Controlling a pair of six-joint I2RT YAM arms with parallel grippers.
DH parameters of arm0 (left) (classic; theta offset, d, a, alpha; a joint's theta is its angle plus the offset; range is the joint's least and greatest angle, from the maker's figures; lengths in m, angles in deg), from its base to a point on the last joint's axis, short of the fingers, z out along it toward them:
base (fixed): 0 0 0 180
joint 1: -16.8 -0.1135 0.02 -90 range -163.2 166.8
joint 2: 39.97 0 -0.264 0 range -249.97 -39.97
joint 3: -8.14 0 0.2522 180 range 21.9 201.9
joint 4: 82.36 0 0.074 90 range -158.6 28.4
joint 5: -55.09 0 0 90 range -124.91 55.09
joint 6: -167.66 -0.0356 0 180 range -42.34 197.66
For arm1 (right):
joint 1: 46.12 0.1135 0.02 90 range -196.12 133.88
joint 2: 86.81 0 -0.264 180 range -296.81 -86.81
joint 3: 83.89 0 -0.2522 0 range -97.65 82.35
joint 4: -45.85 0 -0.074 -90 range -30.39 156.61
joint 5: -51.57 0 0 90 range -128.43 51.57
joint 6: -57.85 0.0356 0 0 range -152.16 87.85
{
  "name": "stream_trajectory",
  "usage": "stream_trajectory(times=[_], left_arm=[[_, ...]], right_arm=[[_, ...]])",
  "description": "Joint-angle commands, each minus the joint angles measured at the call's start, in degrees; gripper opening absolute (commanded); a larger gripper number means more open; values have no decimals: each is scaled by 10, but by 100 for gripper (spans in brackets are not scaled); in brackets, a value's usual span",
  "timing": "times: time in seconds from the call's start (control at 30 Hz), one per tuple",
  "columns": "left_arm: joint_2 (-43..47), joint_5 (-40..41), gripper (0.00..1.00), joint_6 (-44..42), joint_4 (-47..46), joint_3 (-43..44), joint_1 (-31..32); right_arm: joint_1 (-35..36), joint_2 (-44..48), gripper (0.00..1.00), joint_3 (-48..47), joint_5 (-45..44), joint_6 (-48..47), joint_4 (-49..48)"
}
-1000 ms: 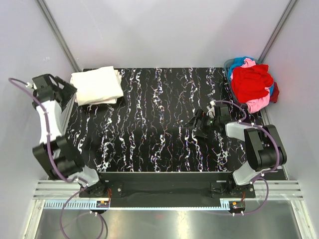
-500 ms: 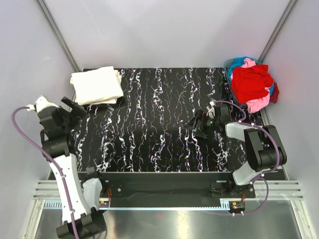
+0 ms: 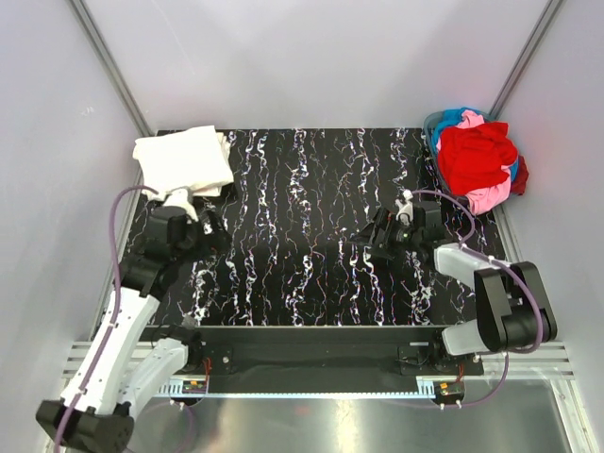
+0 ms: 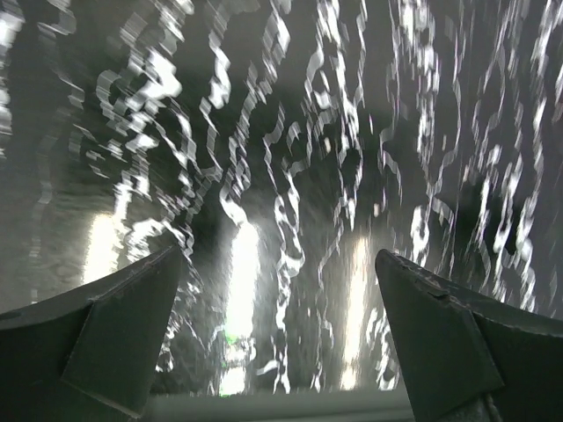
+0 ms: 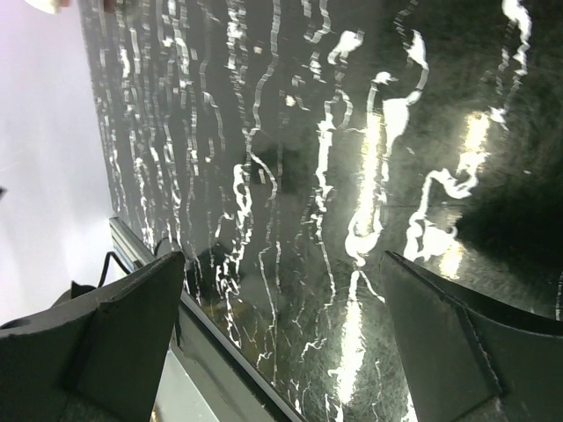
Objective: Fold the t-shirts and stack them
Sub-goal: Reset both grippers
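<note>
The top view hangs above and behind the bench's [image 3: 311, 283] near edge, looking steeply down from far enough off to take in all four edges. The left wrist view sits close over the bench's left part and looks along its veined top, the left claw [image 4: 277, 264] framing the bottom corners. The right wrist view rides low over the right-centre behind the right claw [image 5: 281, 259], facing across toward the bench's left and near edges. Both wrist views show patches of the top that the overhead view shows whole.

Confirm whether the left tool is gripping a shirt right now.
No: in the left wrist view the left tool has its fingers wide apart, with only the marbled black table between them.
</note>
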Motion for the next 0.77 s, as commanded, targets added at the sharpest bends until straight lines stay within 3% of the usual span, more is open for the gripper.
stream_trajectory(times=[0.0, 0.17, 0.3, 0.73], left_arm=[[-17, 5, 99, -27, -5, 18, 65], [-67, 95, 99, -63, 31, 51, 113], [-77, 51, 99, -52, 12, 37, 112], [-41, 77, 99, -38, 15, 23, 120]], right_arm=[[3, 38, 100, 14, 12, -7, -42], [3, 65, 100, 30, 15, -3, -61], [3, 69, 100, 32, 11, -1, -57], [3, 92, 100, 42, -11, 0, -53]])
